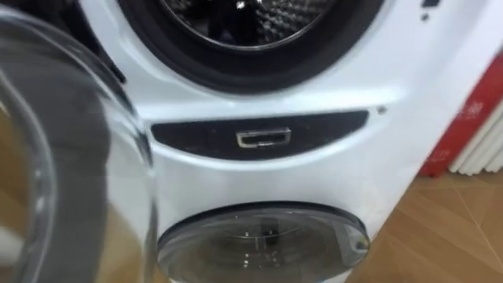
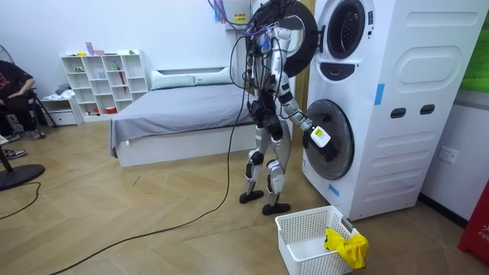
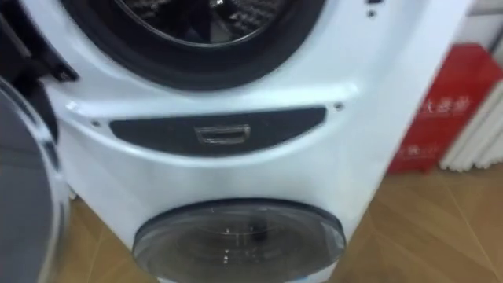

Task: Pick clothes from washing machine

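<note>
I stand close in front of a white stacked washing machine [image 2: 382,99]. Its upper drum [image 1: 251,20] is open, and perforated metal shows inside. The round glass door [image 1: 71,157] of that drum is swung out to my left. Below a dark panel with a chrome handle [image 1: 263,139] sits the lower round door [image 1: 263,240], which is closed. In the room view my right hand [image 2: 321,143] hangs low in front of that lower door. A white laundry basket [image 2: 306,229] on the floor by my feet holds a yellow cloth [image 2: 345,246].
A red object [image 1: 464,118] and a white radiator [image 1: 483,149] stand to the right of the machine on the wooden floor. Behind me are a bed [image 2: 183,107] and a white shelf [image 2: 103,76]. A person [image 2: 11,92] sits at the room view's far left.
</note>
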Robot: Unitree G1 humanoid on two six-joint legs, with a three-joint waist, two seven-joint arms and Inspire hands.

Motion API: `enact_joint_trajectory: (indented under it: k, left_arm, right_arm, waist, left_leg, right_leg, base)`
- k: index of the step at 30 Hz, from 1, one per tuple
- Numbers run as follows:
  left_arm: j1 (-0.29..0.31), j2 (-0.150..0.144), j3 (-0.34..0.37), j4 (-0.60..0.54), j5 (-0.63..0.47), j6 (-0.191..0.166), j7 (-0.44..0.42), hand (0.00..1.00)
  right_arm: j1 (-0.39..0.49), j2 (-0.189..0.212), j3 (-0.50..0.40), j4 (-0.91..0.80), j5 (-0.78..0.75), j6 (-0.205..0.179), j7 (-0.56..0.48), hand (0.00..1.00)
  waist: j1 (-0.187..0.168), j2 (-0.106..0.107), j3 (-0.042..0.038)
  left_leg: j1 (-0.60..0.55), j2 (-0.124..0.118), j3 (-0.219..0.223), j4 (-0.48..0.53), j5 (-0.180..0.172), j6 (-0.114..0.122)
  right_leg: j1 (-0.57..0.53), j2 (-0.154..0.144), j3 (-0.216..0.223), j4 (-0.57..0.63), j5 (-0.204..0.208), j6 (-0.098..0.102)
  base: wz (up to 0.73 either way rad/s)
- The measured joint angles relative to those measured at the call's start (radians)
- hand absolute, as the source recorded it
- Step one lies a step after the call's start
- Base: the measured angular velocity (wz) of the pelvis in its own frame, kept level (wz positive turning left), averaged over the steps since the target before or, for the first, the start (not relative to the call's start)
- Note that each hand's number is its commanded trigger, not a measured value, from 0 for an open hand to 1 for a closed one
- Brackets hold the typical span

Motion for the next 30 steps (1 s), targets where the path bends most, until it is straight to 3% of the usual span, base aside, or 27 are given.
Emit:
enact_joint_trajectory:
  k: [4, 9, 12, 20, 24, 30]
  left_arm:
    - [0.003, -0.003, 0.025, 0.012, 0.003, 0.004, -0.001, 0.00]
    - [0.022, -0.008, 0.058, 0.014, 0.009, 0.004, 0.000, 0.00]
    - [0.034, -0.011, 0.086, 0.022, 0.046, 0.002, 0.000, 0.00]
    - [0.063, -0.008, 0.114, 0.056, 0.207, 0.008, 0.010, 0.00]
    - [0.087, -0.007, 0.132, 0.063, 0.308, 0.051, 0.010, 0.00]
    - [0.120, -0.014, 0.189, 0.063, 0.340, 0.103, 0.003, 0.00]
  right_arm:
    - [0.016, 0.020, 0.003, 0.027, 0.036, 0.025, 0.068, 0.00]
    - [0.022, 0.037, 0.003, 0.030, 0.041, 0.026, 0.120, 0.00]
    - [0.020, 0.050, 0.003, 0.033, 0.027, 0.028, 0.138, 0.00]
    - [0.021, 0.060, -0.031, 0.057, 0.018, 0.045, 0.164, 0.00]
    - [0.021, 0.060, -0.037, 0.061, 0.017, 0.046, 0.197, 0.00]
    - [0.027, 0.060, -0.039, 0.120, 0.023, 0.049, 0.233, 0.00]
  waist:
    - [0.015, -0.008, 0.0035]
    - [0.015, -0.018, 0.0090]
    - [0.017, -0.028, 0.0069]
    - [0.018, -0.016, 0.0120]
    - [0.018, -0.014, 0.0133]
    - [0.033, -0.014, 0.0079]
  left_leg:
    - [0.031, 0.000, -0.025, -0.002, 0.000, 0.000]
    - [0.049, -0.003, -0.060, -0.003, 0.000, 0.000]
    - [0.049, -0.005, -0.080, -0.003, 0.000, 0.000]
    - [0.090, -0.012, -0.111, -0.007, -0.014, 0.007]
    - [0.110, -0.008, -0.114, -0.005, -0.023, 0.007]
    - [0.136, 0.003, -0.110, 0.008, -0.033, 0.002]
  right_leg:
    - [0.049, -0.005, -0.023, -0.014, -0.015, 0.003]
    - [0.074, -0.011, -0.042, -0.015, -0.025, 0.006]
    - [0.077, -0.013, -0.048, -0.013, -0.028, 0.006]
    - [0.115, -0.022, -0.067, 0.023, -0.057, 0.016]
    - [0.140, -0.019, -0.067, 0.020, -0.057, 0.016]
    - [0.168, -0.013, -0.077, 0.021, -0.064, 0.010]
  base:
    - [0.22]
    - [0.15]
    - [0.14]
    - [0.10]
    - [0.00]
    - [0.00]
